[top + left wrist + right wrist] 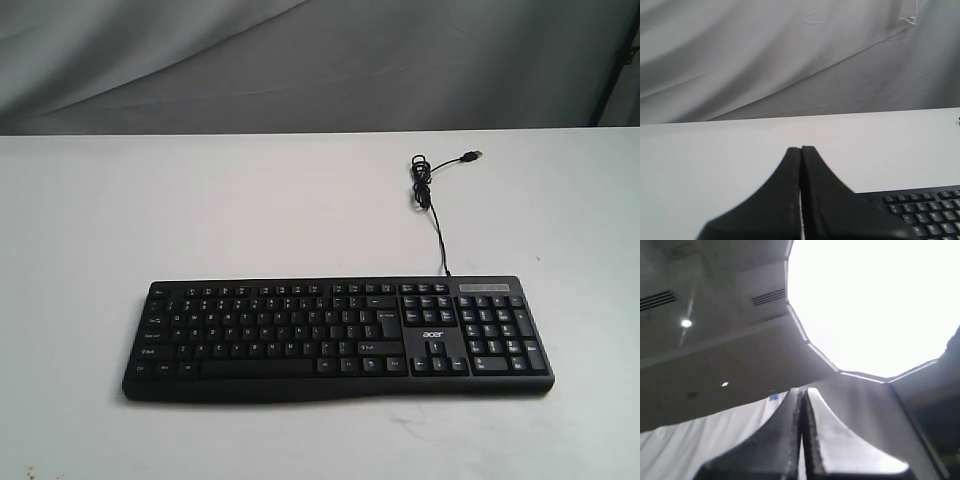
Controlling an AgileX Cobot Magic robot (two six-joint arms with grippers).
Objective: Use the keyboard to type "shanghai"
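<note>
The wide black keyboard [338, 338] with white legends and an "acer" logo lies flat near the front of the white table [200, 210]. Its thin black cable [432, 185] runs back to a coiled end with a USB plug. Neither arm shows in the exterior view. In the left wrist view my left gripper [801, 148] is shut with nothing in it, its tips over bare table beside a corner of the keyboard [920, 210]. In the right wrist view my right gripper [802, 389] is shut and empty, pointing up at the ceiling; the keyboard is out of that view.
A grey cloth backdrop [300, 60] hangs behind the table's far edge. The right wrist view shows a bright ceiling light panel [875, 305] and ceiling vents [769, 297].
</note>
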